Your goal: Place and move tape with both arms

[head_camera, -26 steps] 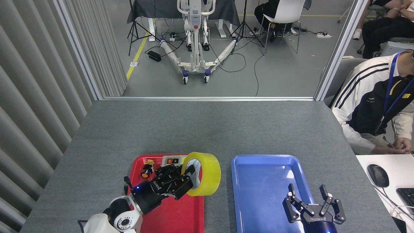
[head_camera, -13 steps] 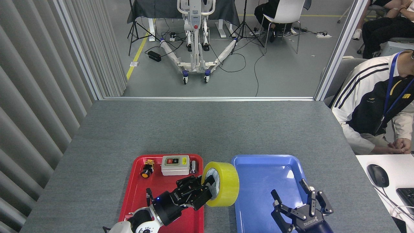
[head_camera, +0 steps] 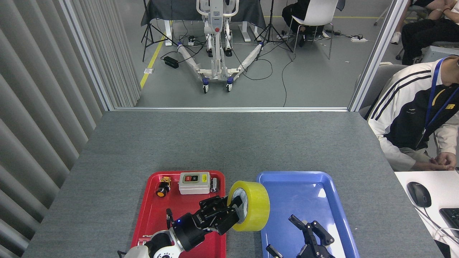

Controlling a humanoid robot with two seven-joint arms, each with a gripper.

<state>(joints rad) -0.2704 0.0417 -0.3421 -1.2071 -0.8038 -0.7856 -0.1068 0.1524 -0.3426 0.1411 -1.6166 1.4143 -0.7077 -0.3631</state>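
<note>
Grey table (head_camera: pixel 229 143), left hand (head_camera: pixel 229 211) pinching tape (head_camera: pixel 251 206) between trays, right hand (head_camera: pixel 308 238) spread.

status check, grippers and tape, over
Left gripper shut on the tape, roll between red tray and blue tray. Right gripper open over blue tray. Nothing in the way.

A red tray (head_camera: pixel 150 211) sits on the grey table (head_camera: pixel 229 143); at its far end a grey switch box (head_camera: pixel 194 182) lies flat, a yellow-capped push button (head_camera: pixel 163 187) to its left, a small metal cylinder (head_camera: pixel 214 185) touching its right; a blue tray (head_camera: pixel 304 190) lies alongside; a seated person (head_camera: pixel 416 114) waits at the right edge; a mouse (head_camera: pixel 419 194) rests on a white desk (head_camera: pixel 430 179).
</note>
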